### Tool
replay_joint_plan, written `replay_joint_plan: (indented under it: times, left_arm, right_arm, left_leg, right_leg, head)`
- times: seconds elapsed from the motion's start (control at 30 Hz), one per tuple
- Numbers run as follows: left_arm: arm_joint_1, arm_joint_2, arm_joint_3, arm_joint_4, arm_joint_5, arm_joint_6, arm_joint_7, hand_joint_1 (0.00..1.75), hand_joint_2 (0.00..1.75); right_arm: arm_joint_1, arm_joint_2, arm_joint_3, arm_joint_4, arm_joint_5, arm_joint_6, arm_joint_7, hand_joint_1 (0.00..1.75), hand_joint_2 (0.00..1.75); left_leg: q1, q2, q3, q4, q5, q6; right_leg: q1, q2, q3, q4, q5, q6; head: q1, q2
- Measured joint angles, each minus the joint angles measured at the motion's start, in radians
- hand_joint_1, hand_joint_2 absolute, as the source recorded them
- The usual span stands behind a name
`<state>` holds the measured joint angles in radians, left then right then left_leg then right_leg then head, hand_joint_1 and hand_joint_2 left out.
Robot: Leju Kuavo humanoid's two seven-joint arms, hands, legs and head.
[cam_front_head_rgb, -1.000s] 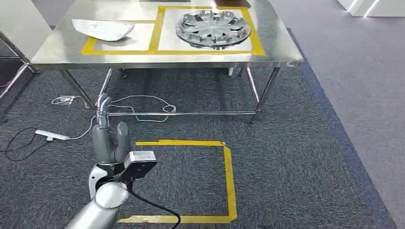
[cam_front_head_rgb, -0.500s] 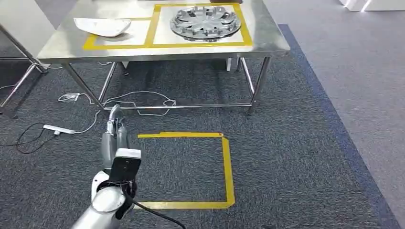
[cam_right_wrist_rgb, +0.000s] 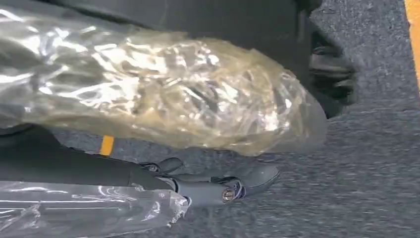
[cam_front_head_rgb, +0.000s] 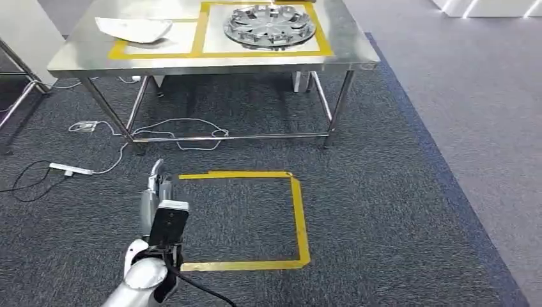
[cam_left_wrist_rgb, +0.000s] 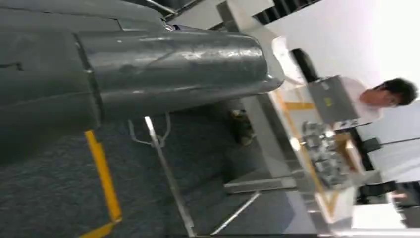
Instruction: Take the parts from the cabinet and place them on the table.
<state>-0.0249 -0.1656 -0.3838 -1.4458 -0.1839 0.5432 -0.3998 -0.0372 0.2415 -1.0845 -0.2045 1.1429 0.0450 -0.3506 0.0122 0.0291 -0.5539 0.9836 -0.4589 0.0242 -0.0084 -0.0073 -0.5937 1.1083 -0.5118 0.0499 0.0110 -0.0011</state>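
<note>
A white curved panel (cam_front_head_rgb: 135, 28) lies in the left yellow-taped box on the steel table (cam_front_head_rgb: 345, 45) ahead of me. A silver wheel cover (cam_front_head_rgb: 269, 25) lies in the right box; the left wrist view catches it too (cam_left_wrist_rgb: 323, 151). My left hand (cam_front_head_rgb: 155, 192) hangs low over the carpet, short of the table, fingers straight and holding nothing. Its thick grey thumb (cam_left_wrist_rgb: 173, 69) crosses the left wrist view. My right hand (cam_right_wrist_rgb: 163, 99), wrapped in clear plastic, hangs above the carpet with a dark finger (cam_right_wrist_rgb: 233, 186) apart from the thumb and nothing between them.
A yellow tape square (cam_front_head_rgb: 300, 217) marks the dark carpet in front of the table. White cables and a power strip (cam_front_head_rgb: 67, 169) lie on the floor at the left. A person (cam_left_wrist_rgb: 391, 94) stands beyond the table. Lighter grey floor (cam_front_head_rgb: 486, 96) runs along the right.
The whole picture has shifted: the table sits higher and farther, so the camera has moved back. My left arm has sunk lower in the picture, its hand still straight and holding nothing.
</note>
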Motion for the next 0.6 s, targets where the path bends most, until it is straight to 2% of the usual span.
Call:
replay_joint_plan:
  times: [0.03,0.07,0.1,0.23,0.27,0.3,0.37,0.4,0.43,0.47,0.5,0.53,0.57,0.6]
  left_arm:
    - [0.009,0.002,0.012,0.003,-0.002,0.003,0.002,0.0,0.0]
    - [0.02,0.006,0.03,0.006,-0.004,0.011,0.006,0.0,0.0]
    - [0.029,0.012,0.048,0.011,-0.007,0.017,0.015,0.0,0.0]
    - [0.068,0.019,0.117,0.054,-0.039,0.039,0.032,0.0,0.0]
    - [0.078,0.022,0.141,0.068,-0.053,0.053,0.037,0.0,0.0]
    - [0.087,0.029,0.168,0.09,-0.073,0.065,0.044,0.0,0.0]
    - [0.109,0.037,0.244,0.161,-0.093,0.064,0.039,0.0,0.0]
    - [0.123,0.039,0.285,0.196,-0.102,0.059,0.026,0.0,0.0]
    - [0.134,0.039,0.326,0.228,-0.111,0.051,0.009,0.0,0.0]
    - [0.141,0.039,0.364,0.256,-0.117,0.045,-0.005,0.0,0.0]
    - [0.144,0.038,0.39,0.275,-0.122,0.043,-0.011,0.0,0.0]
    - [0.144,0.039,0.414,0.292,-0.132,0.038,-0.012,0.0,0.0]
    - [0.144,0.038,0.434,0.301,-0.142,0.034,-0.011,0.0,0.0]
    - [0.143,0.036,0.451,0.309,-0.154,0.031,-0.009,0.0,0.0]
  right_arm:
    - [-0.001,0.0,-0.003,-0.001,-0.002,0.0,0.0,0.0,0.0]
    - [-0.004,0.0,-0.005,-0.001,-0.002,0.001,0.002,0.0,0.0]
    - [-0.004,0.0,-0.006,-0.001,-0.003,0.003,0.002,0.0,0.0]
    - [0.004,0.0,-0.015,-0.001,-0.004,0.011,0.002,0.0,0.0]
    - [0.006,0.0,-0.017,-0.001,-0.004,0.011,0.003,0.0,0.0]
    - [0.006,0.0,-0.019,-0.002,-0.005,0.011,0.003,0.0,0.0]
    - [0.004,0.0,-0.022,-0.002,-0.004,0.015,0.003,0.0,0.0]
    - [0.006,0.0,-0.023,-0.002,-0.004,0.016,0.003,0.0,0.0]
    - [0.008,0.0,-0.023,-0.002,-0.003,0.016,0.003,0.0,0.0]
    - [0.01,0.0,-0.025,-0.003,-0.002,0.016,0.003,0.0,0.0]
    - [0.011,0.0,-0.027,-0.003,-0.002,0.017,0.004,0.0,0.0]
    - [0.011,0.0,-0.03,-0.003,-0.002,0.018,0.004,0.0,0.0]
    - [0.01,0.0,-0.031,-0.003,-0.001,0.018,0.004,0.0,0.0]
    - [0.008,0.0,-0.032,-0.003,-0.001,0.018,0.004,0.0,0.0]
  left_leg:
    - [0.0,0.004,0.001,0.001,0.002,-0.004]
    - [-0.009,0.01,-0.003,0.004,0.002,-0.011]
    - [-0.009,0.013,-0.004,0.004,0.006,-0.017]
    - [-0.005,0.026,-0.003,0.002,0.012,-0.034]
    - [-0.001,0.012,-0.007,0.011,-0.001,-0.042]
    - [-0.002,-0.007,-0.024,0.049,-0.038,-0.046]
    - [-0.001,-0.017,-0.087,0.204,-0.126,-0.05]
    - [-0.001,-0.018,-0.12,0.282,-0.157,-0.05]
    - [-0.001,-0.019,-0.135,0.318,-0.164,-0.049]
    - [-0.002,-0.02,-0.124,0.304,-0.143,-0.046]
    - [-0.002,-0.02,-0.097,0.252,-0.107,-0.042]
    - [-0.002,-0.024,-0.052,0.165,-0.062,-0.037]
    - [-0.003,-0.038,-0.008,0.082,-0.026,-0.03]
    - [-0.005,-0.064,0.017,0.03,-0.026,-0.023]
  right_leg:
    - [-0.001,-0.017,0.063,-0.094,0.024,-0.003]
    - [0.006,-0.029,0.082,-0.136,0.005,-0.009]
    - [0.006,-0.018,0.082,-0.133,0.014,-0.023]
    - [0.009,-0.006,0.068,-0.132,0.02,-0.043]
    - [0.004,-0.005,0.075,-0.136,0.027,-0.053]
    - [0.004,-0.001,0.071,-0.136,0.031,-0.061]
    - [0.007,0.009,0.062,-0.136,0.036,-0.069]
    - [0.009,0.017,0.058,-0.135,0.038,-0.072]
    - [0.011,0.025,0.054,-0.133,0.04,-0.073]
    - [0.013,0.032,0.051,-0.131,0.041,-0.073]
    - [0.015,0.038,0.049,-0.128,0.041,-0.073]
    - [0.016,0.042,0.049,-0.125,0.041,-0.072]
    - [0.017,0.046,0.049,-0.123,0.04,-0.072]
    - [0.021,0.049,0.046,-0.119,0.039,-0.069]
  head:
    - [-0.001,0.0]
    - [0.0,0.0]
    - [-0.004,0.0]
    - [-0.002,0.0]
    - [-0.003,0.0]
    - [-0.005,0.0]
    - [-0.005,0.0]
    - [-0.005,0.0]
    - [-0.004,0.0]
    - [-0.005,0.0]
    - [-0.005,0.0]
    - [-0.005,0.0]
    - [-0.005,0.0]
    - [-0.005,0.0]
